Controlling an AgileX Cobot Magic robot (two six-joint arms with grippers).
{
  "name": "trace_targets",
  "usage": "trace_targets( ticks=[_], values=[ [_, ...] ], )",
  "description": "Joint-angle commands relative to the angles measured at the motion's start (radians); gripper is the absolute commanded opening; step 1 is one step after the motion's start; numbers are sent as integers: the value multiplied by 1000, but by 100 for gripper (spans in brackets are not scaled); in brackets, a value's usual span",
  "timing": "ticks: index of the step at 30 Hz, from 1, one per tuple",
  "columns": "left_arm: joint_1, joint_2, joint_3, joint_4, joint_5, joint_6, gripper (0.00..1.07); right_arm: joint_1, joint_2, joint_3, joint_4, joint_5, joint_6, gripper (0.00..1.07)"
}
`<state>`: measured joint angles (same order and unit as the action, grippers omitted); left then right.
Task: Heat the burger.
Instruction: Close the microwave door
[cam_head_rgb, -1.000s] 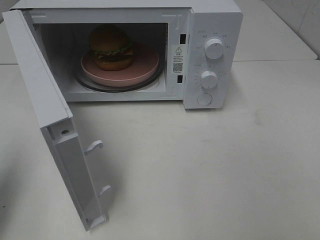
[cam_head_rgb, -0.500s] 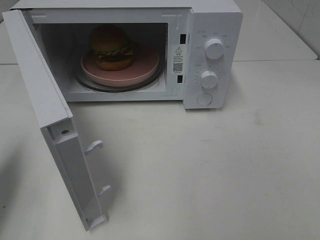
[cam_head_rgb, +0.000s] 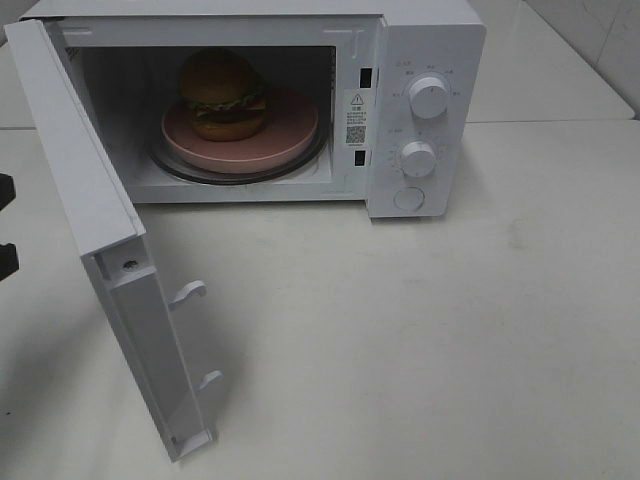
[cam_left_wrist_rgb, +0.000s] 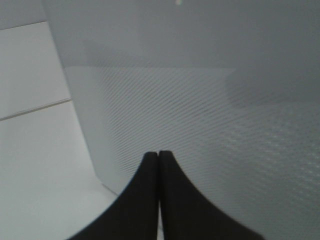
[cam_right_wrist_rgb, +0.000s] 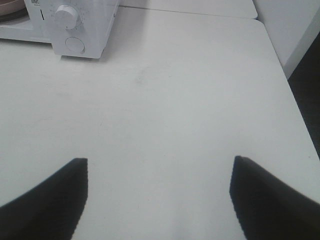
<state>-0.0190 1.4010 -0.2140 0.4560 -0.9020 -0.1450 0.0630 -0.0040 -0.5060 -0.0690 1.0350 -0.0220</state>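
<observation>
The burger (cam_head_rgb: 222, 95) stands on a round pink plate (cam_head_rgb: 290, 135) on the glass turntable inside the white microwave (cam_head_rgb: 430, 40). The microwave door (cam_head_rgb: 90, 190) hangs wide open toward the front left. My left gripper (cam_left_wrist_rgb: 159, 155) is shut with nothing in it, its tips close to the outer face of the door (cam_left_wrist_rgb: 200, 100). A dark part of that arm (cam_head_rgb: 6, 260) shows at the left edge of the exterior view. My right gripper (cam_right_wrist_rgb: 160, 160) is open and empty above bare table, to the right of the microwave and out of the exterior view.
Two dials (cam_head_rgb: 428, 97) and a round button (cam_head_rgb: 408, 198) sit on the microwave's right panel. The lower dial (cam_right_wrist_rgb: 67, 16) and the button (cam_right_wrist_rgb: 75, 45) also appear in the right wrist view. The white table (cam_head_rgb: 450, 330) stretches in front; its right edge (cam_right_wrist_rgb: 285, 75) is near.
A dark part of the left arm has come into view at the left edge, behind the open door. Burger, plate and door have not moved.
</observation>
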Motion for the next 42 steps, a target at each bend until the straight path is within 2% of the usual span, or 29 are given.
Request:
trace_targets(
  ticks=[1,5,8,9,10,12,13,15,16,17,18,19,20,21,22,23,24,25,26,28,30,34,42],
  values=[
    [-3,75,-7,41,-127,-15,0,-4,-28,-1,3,-1,10,76],
    [-9,136,-18,41,-171,-16,0,-4,-28,-1,3,-1,10,76],
    [-49,169,-38,8,-175,-12,0,-4,-28,-1,3,-1,10,76],
    [-90,184,-54,-14,-173,-10,0,-4,-28,-1,3,-1,10,76],
    [-90,184,-54,-14,-173,-10,0,-4,-28,-1,3,-1,10,76],
    [-158,209,-73,-79,-172,-1,0,-4,-28,-1,3,-1,10,76],
    [-158,209,-73,-79,-172,-1,0,-4,-28,-1,3,-1,10,76],
    [-231,225,-84,-193,-174,23,0,-4,-28,-1,3,-1,10,76],
    [-231,225,-84,-193,-174,23,0,-4,-28,-1,3,-1,10,76],
    [-278,228,-87,-269,-175,52,0,-4,-28,-1,3,-1,10,76],
    [-278,228,-87,-269,-175,52,0,-4,-28,-1,3,-1,10,76],
    [-299,230,-92,-307,-175,73,0,-4,-28,-1,3,-1,10,76],
    [-352,230,-101,-399,-173,116,0,-4,-28,-1,3,-1,10,76],
    [-352,230,-101,-399,-173,116,0,-4,-28,-1,3,-1,10,76],
    [-401,230,-116,-483,-172,156,0,-4,-28,-1,3,-1,10,76],
    [-401,230,-116,-483,-172,156,0,-4,-28,-1,3,-1,10,76],
    [-441,230,-135,-551,-169,194,0,-4,-28,-1,3,-1,10,76],
    [-441,230,-135,-551,-169,194,0,-4,-28,-1,3,-1,10,76],
    [-475,231,-159,-614,-162,226,0,-4,-28,-1,3,-1,10,76],
    [-492,234,-172,-645,-157,241,0,-4,-28,-1,3,-1,10,76],
    [-540,254,-229,-736,-90,295,0,-4,-28,-1,3,-1,10,76],
    [-562,277,-275,-771,-48,326,0,-4,-28,-1,3,-1,10,76],
    [-602,343,-402,-860,-6,332,0,-4,-28,-1,3,-1,10,76]
  ],
)
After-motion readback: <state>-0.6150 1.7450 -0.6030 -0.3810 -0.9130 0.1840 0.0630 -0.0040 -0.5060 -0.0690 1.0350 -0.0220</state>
